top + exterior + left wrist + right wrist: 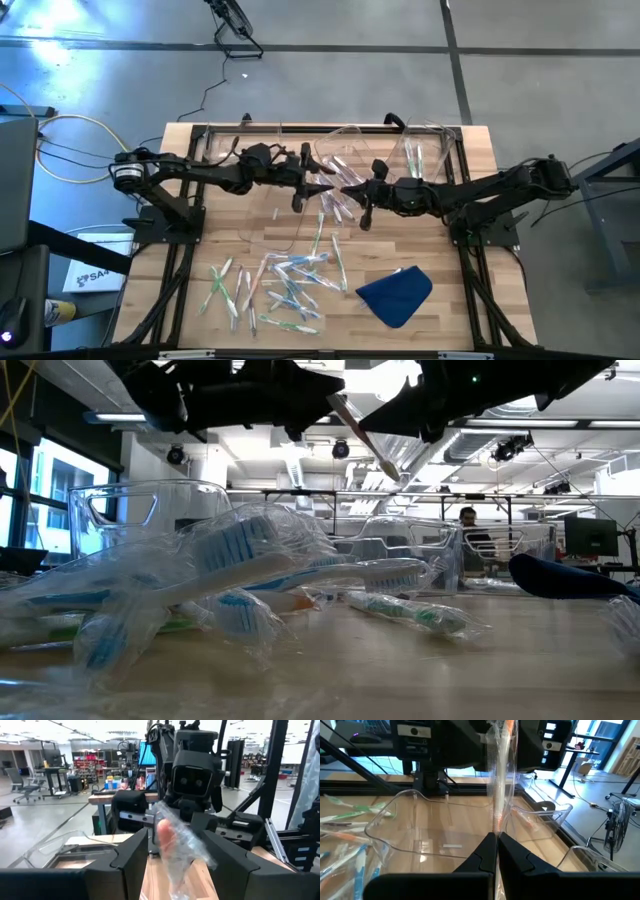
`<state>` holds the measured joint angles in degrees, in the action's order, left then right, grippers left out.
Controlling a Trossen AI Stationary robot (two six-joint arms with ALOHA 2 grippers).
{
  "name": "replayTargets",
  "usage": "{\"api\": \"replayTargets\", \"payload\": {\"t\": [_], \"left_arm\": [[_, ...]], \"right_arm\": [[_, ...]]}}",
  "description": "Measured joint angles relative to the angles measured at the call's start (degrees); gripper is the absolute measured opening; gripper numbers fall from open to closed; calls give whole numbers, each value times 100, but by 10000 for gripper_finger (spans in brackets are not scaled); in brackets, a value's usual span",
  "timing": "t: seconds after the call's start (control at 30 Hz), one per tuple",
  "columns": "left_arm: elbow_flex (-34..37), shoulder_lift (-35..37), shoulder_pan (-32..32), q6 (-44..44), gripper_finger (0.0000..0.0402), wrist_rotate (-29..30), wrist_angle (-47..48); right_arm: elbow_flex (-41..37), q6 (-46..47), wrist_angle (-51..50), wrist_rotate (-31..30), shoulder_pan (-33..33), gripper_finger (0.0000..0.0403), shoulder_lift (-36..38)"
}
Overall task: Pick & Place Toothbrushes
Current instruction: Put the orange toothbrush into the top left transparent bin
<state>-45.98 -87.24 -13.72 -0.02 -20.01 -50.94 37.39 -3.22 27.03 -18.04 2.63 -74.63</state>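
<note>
Right wrist view shows a wrapped pink toothbrush [499,780] standing up from the right gripper [496,845], whose fingers are pressed together on its lower end; the brush runs up the middle of the frame toward the left arm. From the left wrist view the same wrapped brush sits between the left gripper's [172,852] wide-spread fingers, which flank it without clearly pinching it. In the high view the two grippers meet at centre frame, above the clear bins [345,150] along the upper edge of the bench [470,290]; the loose pile of toothbrushes [285,285] lies lower left of centre and a blue cloth [395,295] lower right. The risk, as I judge it, is the hand-over: the wrapper is slick and crinkled, so if the right fingers let go before the left ones close firmly, the brush may slide out and drop beside a bin, or the left fingers may catch only loose film.
</note>
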Motion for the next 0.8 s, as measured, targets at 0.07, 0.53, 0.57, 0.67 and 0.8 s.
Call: {"api": "replayTargets", "payload": {"t": [0.07,0.53,0.57,0.67,0.8], "left_arm": [[0,0,0,40,184,-15,11],[-2,0,0,123,104,-13,142],[-2,0,0,123,95,-13,142],[-2,0,0,123,67,-13,143],[-2,0,1,121,35,-22,142]], "right_arm": [[0,0,11,-2,0,3,2],[0,-4,11,-4,-2,3,2],[0,-4,11,-6,-2,3,2],[0,-4,11,-4,-2,3,2],[0,-6,12,-13,-2,3,2]]}}
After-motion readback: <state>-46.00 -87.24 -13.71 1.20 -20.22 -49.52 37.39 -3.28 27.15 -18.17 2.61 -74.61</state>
